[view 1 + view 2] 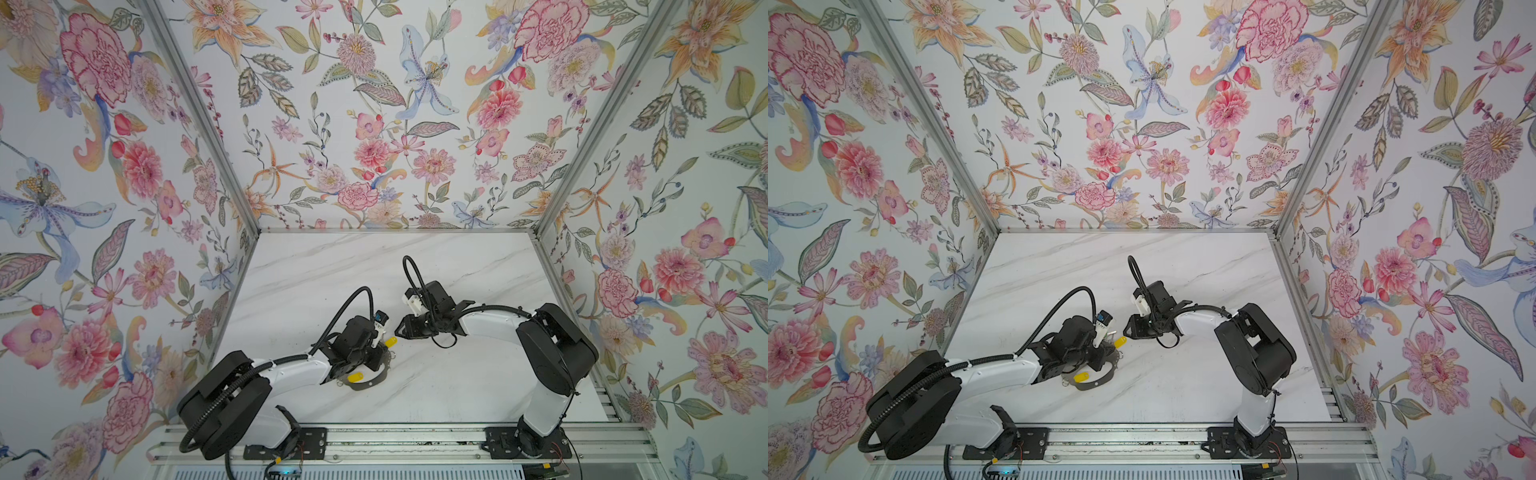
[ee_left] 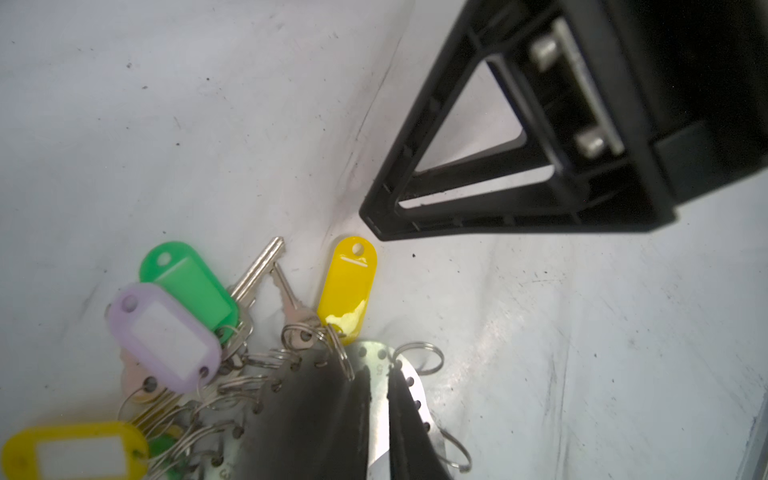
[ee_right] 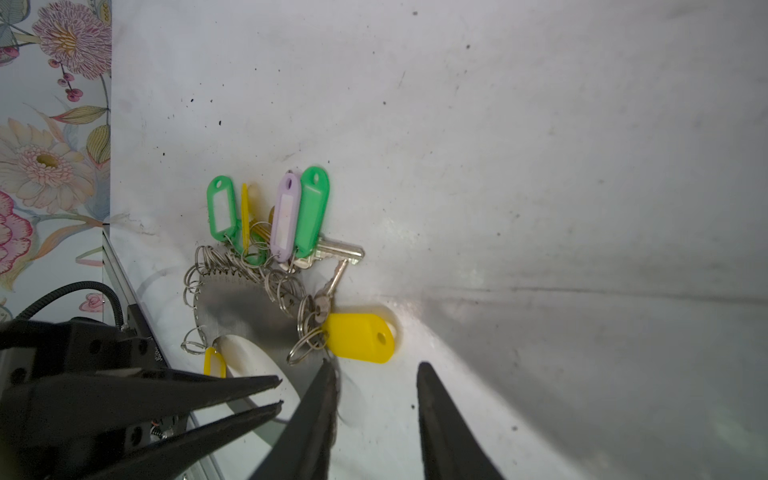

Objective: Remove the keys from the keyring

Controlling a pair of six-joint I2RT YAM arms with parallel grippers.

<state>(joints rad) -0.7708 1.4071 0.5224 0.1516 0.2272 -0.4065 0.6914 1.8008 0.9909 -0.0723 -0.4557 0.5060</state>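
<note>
The keyring (image 1: pixel 372 386) (image 1: pixel 1096 384) is a flat grey metal ring lying on the marble table, its rim lined with wire loops (image 3: pixel 241 307). Several keys hang from it: one with a yellow tag (image 3: pixel 359 336) (image 2: pixel 347 286) (image 1: pixel 390 342), and a bunch with green (image 2: pixel 191 282) and lilac (image 2: pixel 166 336) tags. My left gripper (image 2: pixel 379 372) stands over the plate's rim, fingers nearly together, only a thin slit showing bare plate. My right gripper (image 3: pixel 376 365) (image 1: pixel 397 330) is open just short of the yellow tag, nothing between its fingers.
Floral walls (image 1: pixel 374 124) close in the white marble tabletop (image 1: pixel 457 374) on three sides. An aluminium rail (image 1: pixel 395 440) with both arm bases runs along the front. A second yellow tag (image 1: pixel 356 378) lies on the ring by the left wrist.
</note>
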